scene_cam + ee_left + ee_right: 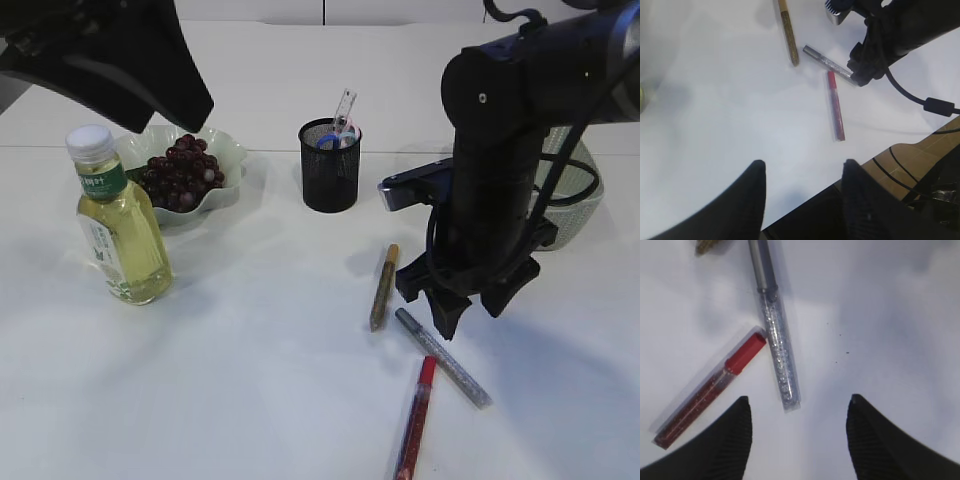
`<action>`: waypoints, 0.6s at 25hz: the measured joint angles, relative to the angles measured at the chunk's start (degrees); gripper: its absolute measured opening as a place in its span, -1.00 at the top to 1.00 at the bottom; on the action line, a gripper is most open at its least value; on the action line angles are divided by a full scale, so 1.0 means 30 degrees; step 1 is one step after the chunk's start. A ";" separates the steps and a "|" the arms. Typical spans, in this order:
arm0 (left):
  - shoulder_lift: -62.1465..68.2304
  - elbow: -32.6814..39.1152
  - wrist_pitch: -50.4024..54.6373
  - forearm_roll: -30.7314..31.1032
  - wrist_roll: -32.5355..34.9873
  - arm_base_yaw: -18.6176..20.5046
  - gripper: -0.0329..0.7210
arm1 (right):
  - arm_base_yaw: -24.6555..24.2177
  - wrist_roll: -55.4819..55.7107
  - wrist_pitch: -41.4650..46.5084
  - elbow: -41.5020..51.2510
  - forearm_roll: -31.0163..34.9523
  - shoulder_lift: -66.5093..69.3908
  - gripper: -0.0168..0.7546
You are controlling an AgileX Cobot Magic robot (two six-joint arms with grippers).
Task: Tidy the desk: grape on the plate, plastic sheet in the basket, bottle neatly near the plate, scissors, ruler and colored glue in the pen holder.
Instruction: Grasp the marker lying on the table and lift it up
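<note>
Right tool (468,312) hung above tabletop (250,380), fingers spread, nothing between them; silver glue stick (442,357) lay just below, at its 7 o'clock. Red glue stick (415,418) touched silver one mid-length. Gold glue stick (384,287) apart, at 10 o'clock. Left tool (802,200) spread, empty, high above tabletop. Grapes (180,170) on plate (228,150); bottle (118,222) upright at plate's 7 o'clock. Pen holder (330,167) held scissors, ruler (345,108). Basket (578,200) behind right arm.

My right hand (468,305) points straight down close above the surface, fingers (880,445) spread wide with nothing between them. My left hand (805,200) sits raised at ten o'clock, its fingers apart and empty.
</note>
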 joint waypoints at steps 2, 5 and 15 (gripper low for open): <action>0.0000 0.0000 0.0000 0.0000 0.0000 0.0000 -0.05 | 0.0000 0.0000 -0.0497 0.0000 0.0044 0.0270 -0.26; 0.0000 0.0000 0.0000 0.0000 0.0000 0.0000 -0.05 | 0.0000 0.0000 -0.1198 0.0000 0.0070 0.0632 -0.26; 0.0000 0.0000 0.0000 0.0000 0.0000 0.0000 -0.05 | 0.0000 -0.0259 -0.1763 -0.1550 0.0258 0.2184 -0.26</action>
